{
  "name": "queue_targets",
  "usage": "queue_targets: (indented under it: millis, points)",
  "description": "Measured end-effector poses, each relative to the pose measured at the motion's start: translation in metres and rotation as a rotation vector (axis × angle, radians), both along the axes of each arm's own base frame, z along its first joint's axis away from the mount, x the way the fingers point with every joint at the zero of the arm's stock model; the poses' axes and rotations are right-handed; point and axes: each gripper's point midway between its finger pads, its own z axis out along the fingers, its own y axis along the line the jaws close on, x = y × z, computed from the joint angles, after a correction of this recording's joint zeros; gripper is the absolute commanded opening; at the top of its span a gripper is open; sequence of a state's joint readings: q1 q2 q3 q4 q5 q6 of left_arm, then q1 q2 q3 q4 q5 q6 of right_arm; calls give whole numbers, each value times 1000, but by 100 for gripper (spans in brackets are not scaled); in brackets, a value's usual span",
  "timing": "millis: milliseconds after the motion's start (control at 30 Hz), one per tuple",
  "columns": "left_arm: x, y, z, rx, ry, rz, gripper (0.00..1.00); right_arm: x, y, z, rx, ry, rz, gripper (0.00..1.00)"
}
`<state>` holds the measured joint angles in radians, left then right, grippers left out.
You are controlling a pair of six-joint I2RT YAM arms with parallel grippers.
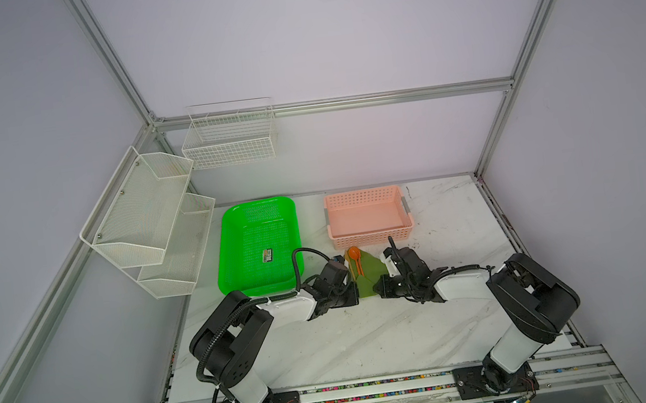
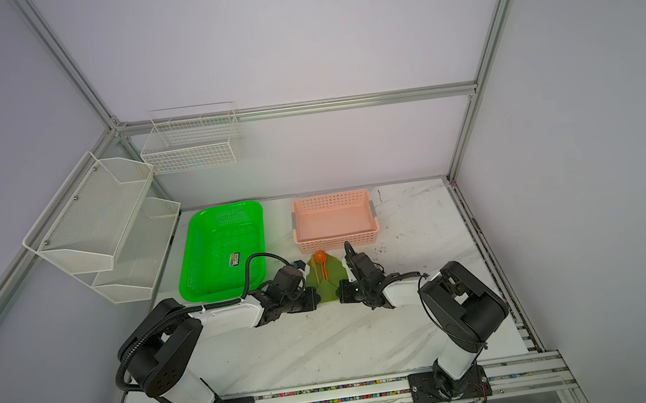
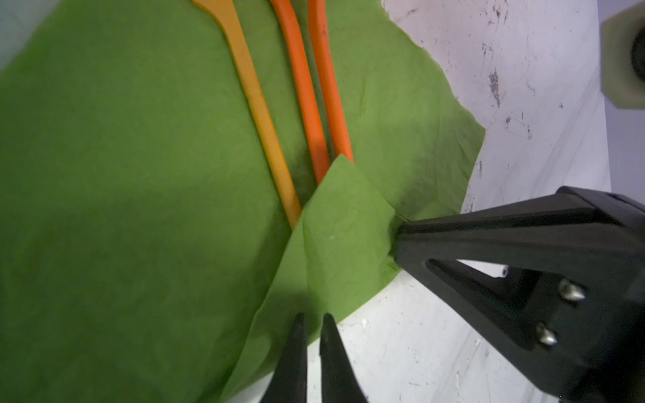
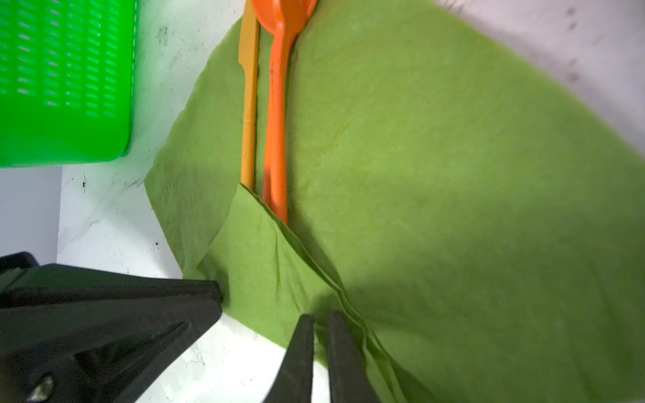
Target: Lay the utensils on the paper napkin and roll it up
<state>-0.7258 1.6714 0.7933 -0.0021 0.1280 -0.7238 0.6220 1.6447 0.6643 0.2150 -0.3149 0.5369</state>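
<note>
The olive-green paper napkin (image 1: 366,279) (image 2: 329,281) lies on the marble table in front of the pink basket. The orange utensils (image 1: 355,259) (image 2: 320,259) lie side by side on it, spoon bowl (image 4: 279,14) toward the basket. The near corner is folded up as a flap (image 3: 342,237) (image 4: 258,251) that hides the handle ends. My left gripper (image 1: 358,293) (image 3: 312,315) and my right gripper (image 1: 377,288) (image 4: 317,315) meet at the near fold from either side. Each is shut with the napkin's folded edge between its thin tips.
A neon-green perforated tray (image 1: 259,243) sits just left of the napkin, close to my left wrist. The pink basket (image 1: 369,215) stands right behind the napkin. White wire racks (image 1: 147,220) (image 1: 230,138) hang on the left and back walls.
</note>
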Motion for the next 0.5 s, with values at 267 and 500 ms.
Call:
queue_targets:
  millis: [267,500]
  points:
    - [3,9,-4,-15,26,36,10,0,0,0,-1,1,0,15]
    - [3,20,-10,-62,45,67,10,0,0,0,-1,1,0,15]
